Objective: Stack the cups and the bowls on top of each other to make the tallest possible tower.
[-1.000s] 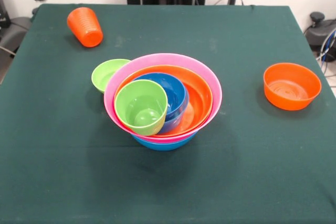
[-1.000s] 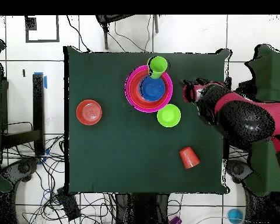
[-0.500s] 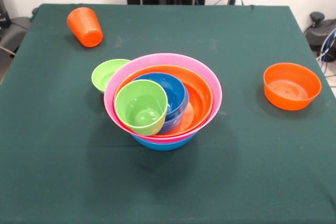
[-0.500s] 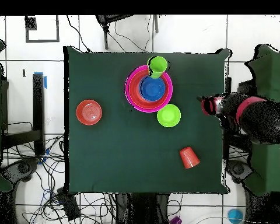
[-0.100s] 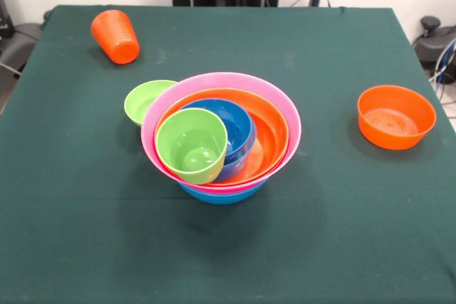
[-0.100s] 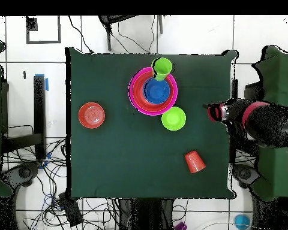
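The gripper (image 6: 210,112) hangs at the table's (image 5: 320,247) edge. Between it and the tower (image 5: 221,137), the small lime-green bowl (image 6: 173,118) sits beside the straight path; the orange cup (image 6: 194,161) lies off to one side, with open cloth between.

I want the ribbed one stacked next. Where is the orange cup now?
In the front view the orange cup lies on its side near the table's far left corner, apart from the tower and beyond the small green bowl.

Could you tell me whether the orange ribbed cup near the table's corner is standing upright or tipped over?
Tipped over: the orange cup lies on its side on the green table, apart from the tower.
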### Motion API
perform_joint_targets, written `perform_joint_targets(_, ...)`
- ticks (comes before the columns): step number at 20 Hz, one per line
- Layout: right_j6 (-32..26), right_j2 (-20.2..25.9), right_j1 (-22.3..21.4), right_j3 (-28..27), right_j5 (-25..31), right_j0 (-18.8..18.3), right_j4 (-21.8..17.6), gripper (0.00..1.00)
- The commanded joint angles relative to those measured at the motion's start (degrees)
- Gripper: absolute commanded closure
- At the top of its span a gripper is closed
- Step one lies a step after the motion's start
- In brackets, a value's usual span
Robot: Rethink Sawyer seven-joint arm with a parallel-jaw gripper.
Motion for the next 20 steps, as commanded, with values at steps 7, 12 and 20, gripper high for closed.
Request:
perform_joint_targets(7, -9.16, -9.49, 0.31, 6.38, 3.87, 5.56, -5.36, 0.0)
perform_joint_targets(12, -6.05, -10.86, 0.08, 9.48, 1.68, 5.33, -4.42, 0.0)
perform_joint_targets(20, -1.72, -13.88, 1.39, 11.05, -1.59, 8.34, -5.19, 0.0)
